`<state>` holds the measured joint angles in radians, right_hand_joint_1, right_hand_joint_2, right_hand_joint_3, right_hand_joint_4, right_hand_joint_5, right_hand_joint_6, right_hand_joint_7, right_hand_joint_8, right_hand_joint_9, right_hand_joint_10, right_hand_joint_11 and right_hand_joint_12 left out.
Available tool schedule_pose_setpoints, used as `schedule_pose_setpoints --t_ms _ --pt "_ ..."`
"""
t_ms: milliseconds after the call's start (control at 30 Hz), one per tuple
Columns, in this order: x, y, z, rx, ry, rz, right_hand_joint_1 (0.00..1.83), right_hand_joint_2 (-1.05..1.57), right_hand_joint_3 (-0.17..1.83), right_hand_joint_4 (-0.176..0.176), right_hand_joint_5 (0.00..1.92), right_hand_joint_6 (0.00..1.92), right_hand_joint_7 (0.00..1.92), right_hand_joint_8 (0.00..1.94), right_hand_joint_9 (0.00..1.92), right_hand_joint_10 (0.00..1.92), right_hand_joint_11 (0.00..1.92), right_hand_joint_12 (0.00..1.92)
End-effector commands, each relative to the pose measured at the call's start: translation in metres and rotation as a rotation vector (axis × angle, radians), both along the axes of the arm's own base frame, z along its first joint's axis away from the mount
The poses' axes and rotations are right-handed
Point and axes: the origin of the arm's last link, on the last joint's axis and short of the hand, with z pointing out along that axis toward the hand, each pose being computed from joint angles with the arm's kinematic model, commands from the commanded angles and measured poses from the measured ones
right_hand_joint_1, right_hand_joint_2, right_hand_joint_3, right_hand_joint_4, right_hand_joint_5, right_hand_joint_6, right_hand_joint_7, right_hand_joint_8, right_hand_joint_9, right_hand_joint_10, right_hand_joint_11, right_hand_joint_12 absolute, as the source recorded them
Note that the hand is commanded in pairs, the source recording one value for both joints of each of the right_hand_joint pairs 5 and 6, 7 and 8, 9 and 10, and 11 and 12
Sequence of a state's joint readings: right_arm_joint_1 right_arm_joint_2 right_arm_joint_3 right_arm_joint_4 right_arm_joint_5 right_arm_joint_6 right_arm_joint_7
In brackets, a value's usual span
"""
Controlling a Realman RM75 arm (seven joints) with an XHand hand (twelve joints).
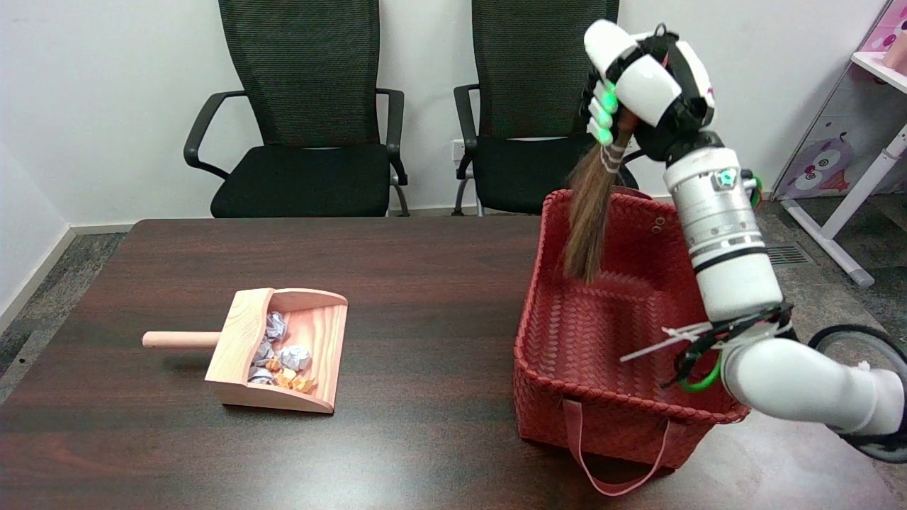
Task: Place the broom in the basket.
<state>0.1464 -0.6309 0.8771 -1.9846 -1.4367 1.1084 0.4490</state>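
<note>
My right hand grips the top of a small broom and holds it upright above the red woven basket. The broom's brown bristles hang down, their tips inside the basket's far left part, near the far wall. The tips do not touch the basket floor. The handle is hidden inside the fingers. The white forearm rises from the lower right over the basket's right side.
A wooden dustpan holding several crumpled paper balls lies on the dark table at the left, handle pointing left. Two black office chairs stand behind the table. A white and pink shelf is at the far right.
</note>
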Motion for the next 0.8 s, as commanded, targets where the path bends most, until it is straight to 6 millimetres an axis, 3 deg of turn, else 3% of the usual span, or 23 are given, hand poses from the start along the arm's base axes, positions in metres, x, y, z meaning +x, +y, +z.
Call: schedule_pose_setpoints --t_ms 33,533,800 --pt "-0.055 0.018 0.003 -0.024 -0.006 -0.178 0.93 1.57 1.83 0.168 1.92 1.92 1.92 1.92 1.92 1.92 1.92 1.92" --pt "-0.12 0.0 0.001 -0.1 -0.033 -0.305 0.89 1.57 1.83 0.175 1.92 1.92 1.92 1.92 1.92 1.92 1.92 1.92" --pt "-0.131 -0.016 -0.008 -0.117 -0.028 -0.308 0.88 1.57 1.83 0.176 1.92 1.92 1.92 1.92 1.92 1.92 1.92 1.92"
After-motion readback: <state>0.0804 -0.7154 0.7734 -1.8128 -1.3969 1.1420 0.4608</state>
